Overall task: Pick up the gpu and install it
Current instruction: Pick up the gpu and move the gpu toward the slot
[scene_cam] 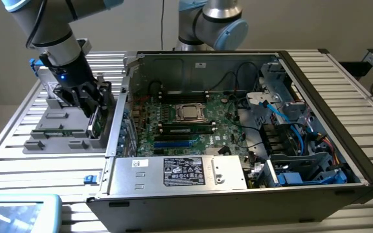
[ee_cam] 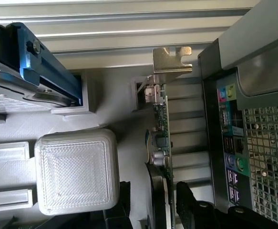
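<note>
The gpu [scene_cam: 96, 122] stands on edge in a grey holder [scene_cam: 54, 133] at the exterior view's left, just outside the open computer case [scene_cam: 316, 97]. In the wrist view the gpu [ee_cam: 160, 129] is edge-on: green board, black cooler, silver end bracket [ee_cam: 171, 59] at its far end. My gripper [scene_cam: 93, 110] is lowered over the card and open. In the wrist view the gripper [ee_cam: 157, 210] has a black finger [ee_cam: 192, 207] on one side of the card and the other finger on the opposite side, not clamped.
The case lies on its side with the motherboard [scene_cam: 186, 124] and blue slots [scene_cam: 173, 143] exposed. Its rear port panel [ee_cam: 231, 143] is close beside the card. The holder also carries a hard drive with a blue rail [ee_cam: 43, 71] and a grey block [ee_cam: 77, 171].
</note>
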Controlling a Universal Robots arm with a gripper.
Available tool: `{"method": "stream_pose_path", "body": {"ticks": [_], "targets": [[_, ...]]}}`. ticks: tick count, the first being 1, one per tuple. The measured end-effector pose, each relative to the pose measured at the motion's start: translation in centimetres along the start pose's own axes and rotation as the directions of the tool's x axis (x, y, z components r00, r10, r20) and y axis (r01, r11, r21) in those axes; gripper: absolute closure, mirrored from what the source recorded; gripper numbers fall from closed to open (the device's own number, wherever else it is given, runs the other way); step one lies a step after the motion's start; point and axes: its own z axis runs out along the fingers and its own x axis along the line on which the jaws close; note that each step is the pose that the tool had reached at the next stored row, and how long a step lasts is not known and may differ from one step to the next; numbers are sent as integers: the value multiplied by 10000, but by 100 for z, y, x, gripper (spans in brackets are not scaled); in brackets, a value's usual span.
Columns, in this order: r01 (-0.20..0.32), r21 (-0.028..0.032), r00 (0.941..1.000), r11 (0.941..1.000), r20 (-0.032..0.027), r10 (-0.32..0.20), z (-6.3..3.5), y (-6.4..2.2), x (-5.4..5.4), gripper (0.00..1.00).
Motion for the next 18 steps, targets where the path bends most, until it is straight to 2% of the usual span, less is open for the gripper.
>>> {"method": "stream_pose_path", "body": {"ticks": [4,6,7,8,13,18], "targets": [[3,25,10000,10000,4,-3,1,3,-1,48],[6,48,10000,10000,7,-6,1,3,-2,56],[7,62,10000,10000,8,-7,1,4,-4,56],[9,76,10000,10000,9,-9,2,4,-6,64],[22,137,10000,9999,16,-22,5,7,-34,64],[27,150,10000,9999,17,-27,7,8,-43,64]]}}
